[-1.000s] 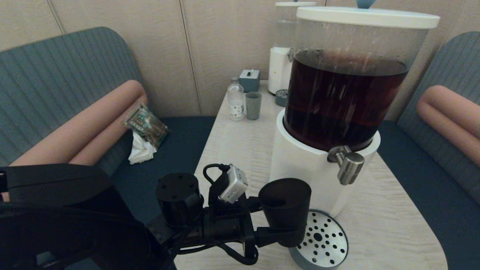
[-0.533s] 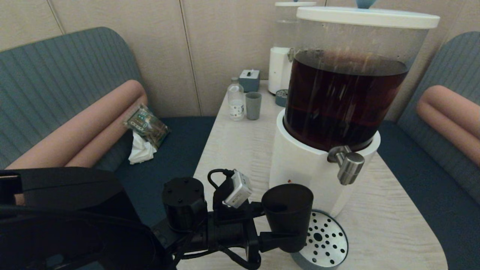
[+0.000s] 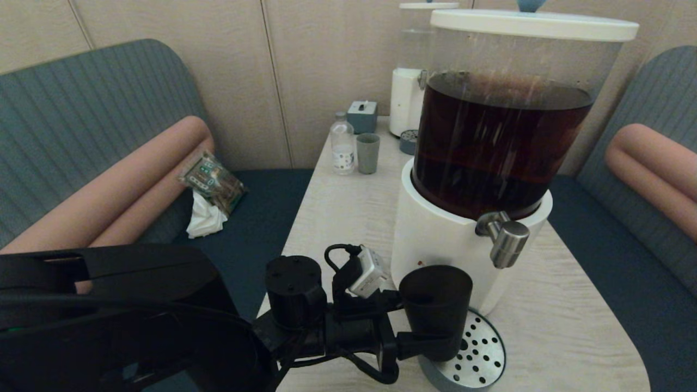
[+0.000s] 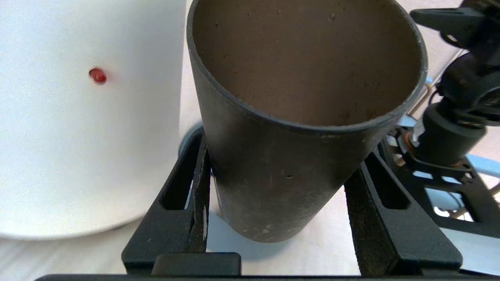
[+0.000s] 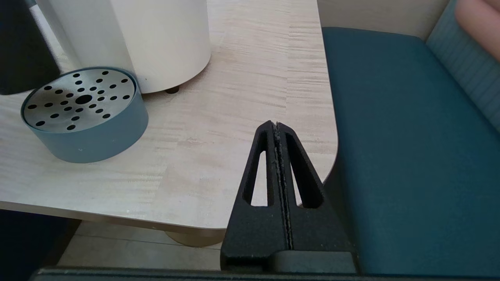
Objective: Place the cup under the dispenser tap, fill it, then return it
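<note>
Fingers, left: your left gripper (image 4: 279, 203) has its two black fingers (image 4: 185, 195) clamped on opposite sides of the cup (image 4: 297, 128), low on its wall.
Fingers, right: your right gripper (image 5: 278, 128) has both fingers pressed flat together, nothing between them.
Left arm pose: reaches forward and across from the near left, wrist roughly level, gripper (image 3: 430, 344) pointing toward the dispenser.
Right arm pose: parked off the near right corner of the surface (image 5: 250, 97), fingers aimed over its edge beside the dark blue seat (image 5: 406, 148).
Cup position: your cup (image 3: 435, 307) stands upright, mouth open upward, just beside the white base (image 3: 430, 239), over the left rim of the drip tray (image 3: 474, 354). You cannot tell whether its bottom touches the tray.
Cup contents: inner wall shows scattered droplets in the left wrist view; the bottom is hidden.
Dispenser tap: the dispenser tap (image 3: 503, 237) juts from the white base above and to the right of the cup, apart from it; the cup mouth is not beneath the spout.
Tank: dark brown liquid (image 3: 495, 147) fills most of the clear tank.
Drip tray: round perforated steel plate (image 5: 80, 99) in a grey-blue ring, touching the base front.
Background: a small grey-green cup (image 3: 368, 153) and a clear bottle (image 3: 342, 144) stand at the far end of the surface.
</note>
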